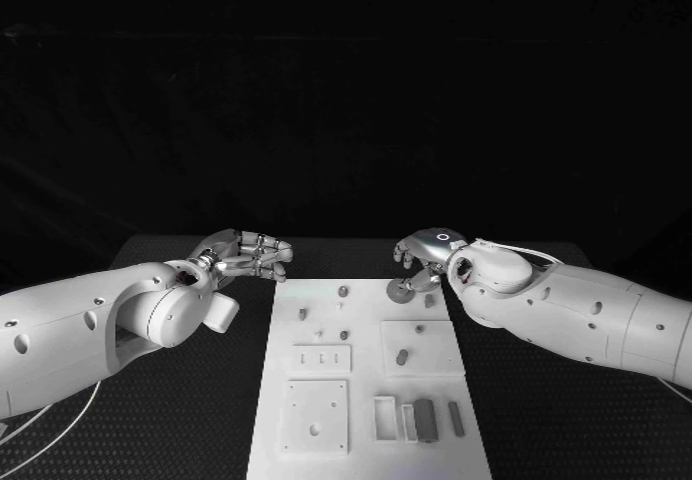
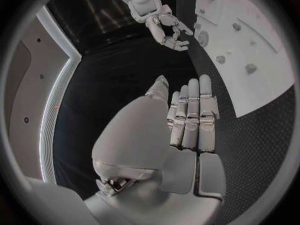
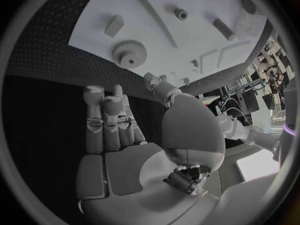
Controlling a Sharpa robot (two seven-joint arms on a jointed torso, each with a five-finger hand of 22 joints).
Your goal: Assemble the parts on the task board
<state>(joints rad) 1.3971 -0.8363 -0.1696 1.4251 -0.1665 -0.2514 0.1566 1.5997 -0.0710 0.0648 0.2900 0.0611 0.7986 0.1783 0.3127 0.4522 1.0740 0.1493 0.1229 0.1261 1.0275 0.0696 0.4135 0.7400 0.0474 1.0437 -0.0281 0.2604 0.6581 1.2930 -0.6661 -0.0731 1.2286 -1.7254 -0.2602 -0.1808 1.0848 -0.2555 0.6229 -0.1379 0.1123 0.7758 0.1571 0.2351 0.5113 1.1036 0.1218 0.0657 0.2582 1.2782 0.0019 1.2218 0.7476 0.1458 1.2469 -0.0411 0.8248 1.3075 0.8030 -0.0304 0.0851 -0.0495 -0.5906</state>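
Note:
The white task board (image 1: pixel 368 400) lies lengthwise in the middle of the table. A grey gear (image 1: pixel 401 293) sits near its far right corner, also seen close up as the gear (image 3: pixel 129 52) in the right wrist view. My right hand (image 1: pixel 427 252) hovers just behind that gear, fingers apart and holding nothing; its palm (image 3: pixel 125 150) faces the board (image 3: pixel 156 15). My left hand (image 1: pixel 250 255) is off the board's far left corner over the black table, fingers (image 2: pixel 190 115) partly curled and side by side, empty. Small pegs (image 1: pixel 343 291) stand on the board.
Near the board's front, bar-shaped parts (image 1: pixel 426 420) lie beside open trays. Square plates (image 1: pixel 316 417) lie on its left half. Black matting (image 1: pixel 173 420) flanks the board on both sides. Loose small parts (image 3: pixel 114 25) lie near the gear.

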